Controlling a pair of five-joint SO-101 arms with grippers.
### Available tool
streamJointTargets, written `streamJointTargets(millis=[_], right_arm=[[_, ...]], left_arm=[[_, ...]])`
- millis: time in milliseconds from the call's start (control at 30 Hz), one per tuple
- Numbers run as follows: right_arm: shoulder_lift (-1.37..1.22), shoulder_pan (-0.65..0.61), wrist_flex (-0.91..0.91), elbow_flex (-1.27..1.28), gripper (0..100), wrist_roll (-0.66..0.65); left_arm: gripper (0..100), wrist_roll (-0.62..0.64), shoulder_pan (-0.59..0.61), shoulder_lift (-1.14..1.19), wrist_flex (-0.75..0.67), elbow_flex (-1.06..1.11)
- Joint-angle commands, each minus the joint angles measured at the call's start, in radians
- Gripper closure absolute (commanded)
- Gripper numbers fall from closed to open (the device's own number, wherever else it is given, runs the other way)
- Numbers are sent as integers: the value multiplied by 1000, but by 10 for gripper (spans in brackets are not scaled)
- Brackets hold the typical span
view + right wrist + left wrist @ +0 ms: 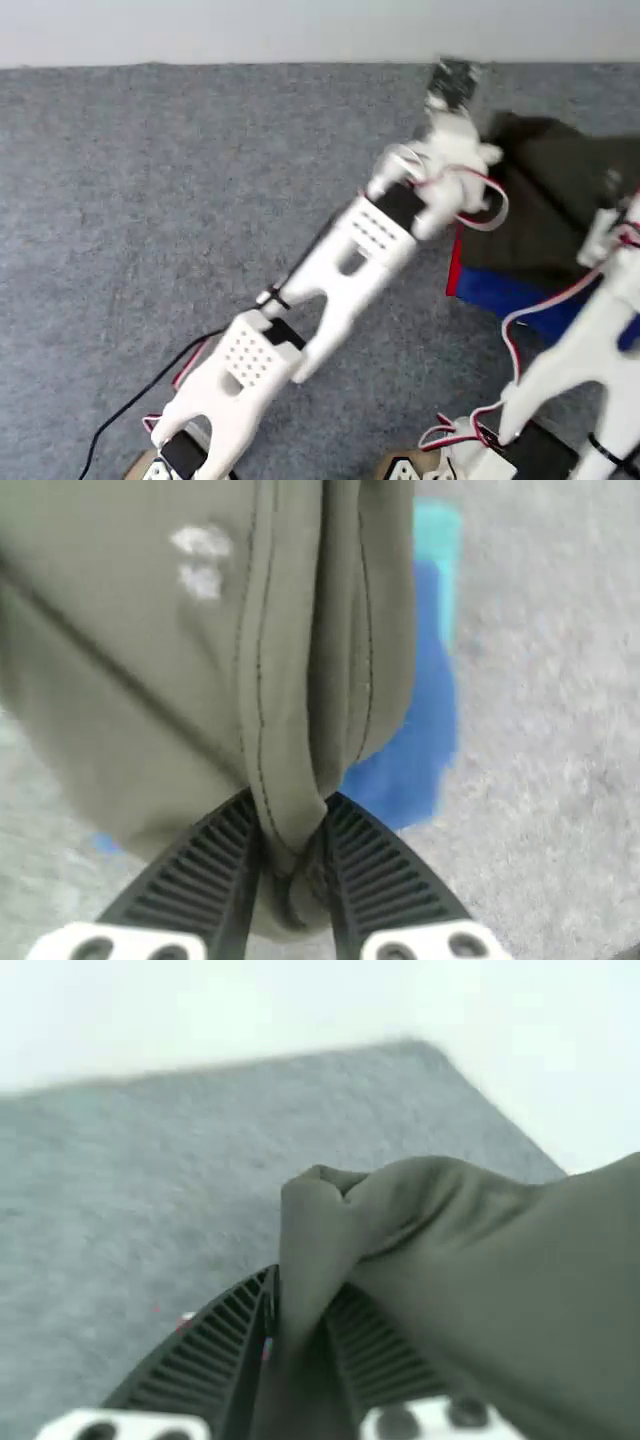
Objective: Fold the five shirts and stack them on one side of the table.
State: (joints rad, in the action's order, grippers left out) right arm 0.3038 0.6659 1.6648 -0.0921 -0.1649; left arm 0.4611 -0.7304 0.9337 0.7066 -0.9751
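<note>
An olive-green shirt (560,200) hangs from both my grippers at the table's far right, above a blue shirt (515,295) and a red one (455,265) whose edges stick out. My left gripper (452,82) is near the far edge, shut on a bunched fold of the olive shirt (330,1220), which rises between its black fingers (215,1345). My right gripper (612,205) is at the right edge, shut on a hemmed edge of the same olive shirt (290,680). Blue cloth (415,730) shows beneath it in the right wrist view.
Grey carpet-like table surface (170,220) stretches across the left and middle. A white wall (300,30) runs along the far edge. Both arm bases and cables (150,390) sit at the near edge.
</note>
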Motion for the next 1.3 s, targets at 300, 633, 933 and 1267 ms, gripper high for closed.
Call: streamJointTargets(millis=[300, 633, 933, 1267], right_arm=[[56, 65, -268, 402, 412, -48], [47, 64, -176, -78, 865, 100], [-51, -182, -222, -61, 987, 190], [-539, -56, -567, 25, 991, 192]], left_arm=[[857, 137, 51, 250, 239, -490], [842, 144, 261, 49, 451, -567], [849, -124, 559, -5, 898, -564], [986, -443, 907, 15, 1048, -621]])
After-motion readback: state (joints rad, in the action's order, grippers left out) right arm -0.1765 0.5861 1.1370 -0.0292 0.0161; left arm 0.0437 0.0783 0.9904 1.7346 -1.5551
